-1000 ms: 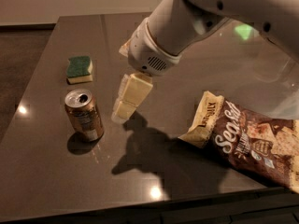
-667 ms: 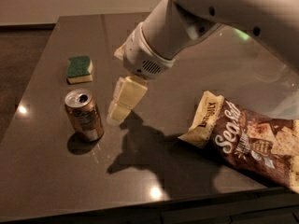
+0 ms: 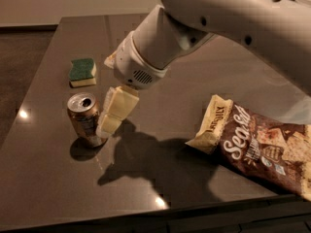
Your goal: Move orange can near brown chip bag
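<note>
End effector [image 3: 110, 122] just beside the upright orange can [image 3: 85, 119]; it is fully open.

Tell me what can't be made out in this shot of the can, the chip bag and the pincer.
All in the camera view:
1. Chip bag: its right end is cut off by the picture's right edge.
2. Can: its right side is hidden behind the pincer, which hangs close beside it; whether they touch cannot be told.
3. Table: its back right part is hidden by the arm.
4. Arm: its upper part is cut off by the top edge.
</note>
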Tool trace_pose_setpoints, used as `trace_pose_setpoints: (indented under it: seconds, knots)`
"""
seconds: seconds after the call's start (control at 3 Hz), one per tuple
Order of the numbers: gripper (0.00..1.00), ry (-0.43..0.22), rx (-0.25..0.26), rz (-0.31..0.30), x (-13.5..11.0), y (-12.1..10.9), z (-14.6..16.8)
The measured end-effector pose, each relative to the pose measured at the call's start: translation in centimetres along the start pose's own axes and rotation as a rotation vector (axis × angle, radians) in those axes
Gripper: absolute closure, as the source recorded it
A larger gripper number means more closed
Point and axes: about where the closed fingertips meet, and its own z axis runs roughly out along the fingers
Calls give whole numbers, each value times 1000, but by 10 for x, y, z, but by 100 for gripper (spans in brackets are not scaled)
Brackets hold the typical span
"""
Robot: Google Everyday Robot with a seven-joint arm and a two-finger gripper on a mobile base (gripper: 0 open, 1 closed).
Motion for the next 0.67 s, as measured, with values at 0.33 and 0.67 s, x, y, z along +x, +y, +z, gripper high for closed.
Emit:
trace_pose_setpoints:
  seconds: [0.33, 0.67]
  knots:
    - [0, -18, -36, -23, -13, 11, 15]
    - [0, -26, -66, -37, -21, 21, 29]
